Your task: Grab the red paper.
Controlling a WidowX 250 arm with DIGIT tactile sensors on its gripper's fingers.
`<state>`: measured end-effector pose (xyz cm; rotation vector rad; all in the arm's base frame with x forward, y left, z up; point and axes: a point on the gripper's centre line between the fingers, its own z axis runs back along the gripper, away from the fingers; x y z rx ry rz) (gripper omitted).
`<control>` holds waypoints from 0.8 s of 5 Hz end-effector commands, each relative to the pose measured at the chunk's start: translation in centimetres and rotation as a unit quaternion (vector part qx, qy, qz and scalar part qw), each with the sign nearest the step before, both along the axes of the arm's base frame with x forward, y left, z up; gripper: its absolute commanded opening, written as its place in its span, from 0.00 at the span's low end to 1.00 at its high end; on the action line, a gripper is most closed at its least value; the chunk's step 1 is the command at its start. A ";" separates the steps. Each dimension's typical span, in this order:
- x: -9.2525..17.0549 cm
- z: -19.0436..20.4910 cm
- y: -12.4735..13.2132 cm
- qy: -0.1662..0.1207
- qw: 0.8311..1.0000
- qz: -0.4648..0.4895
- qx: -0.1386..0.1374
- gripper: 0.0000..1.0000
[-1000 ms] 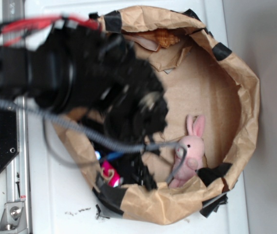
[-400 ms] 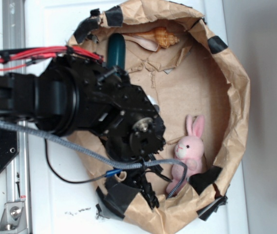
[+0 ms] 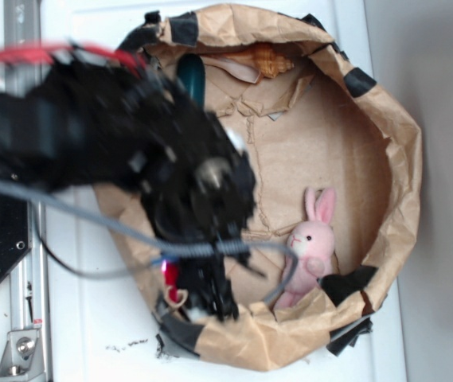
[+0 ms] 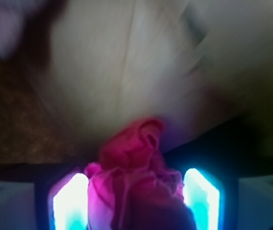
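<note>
Black WidowX arm, motion-blurred, reaching from the left with wrist angled down; gripper with both fingers glowing at the frame's lower edge, set either side of the red paper, apparently clamping it.

A bulky black arm carries red wires and a grey braided cable.
</note>
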<state>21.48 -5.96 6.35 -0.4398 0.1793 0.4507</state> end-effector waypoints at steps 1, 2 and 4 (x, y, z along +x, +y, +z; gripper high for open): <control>2.8 7.0 6.5 -0.164 0.984 0.015 0.072 0.00; 2.9 9.2 7.7 -0.187 0.976 0.012 0.106 0.00; 4.3 12.8 8.0 -0.220 0.935 -0.105 0.259 0.00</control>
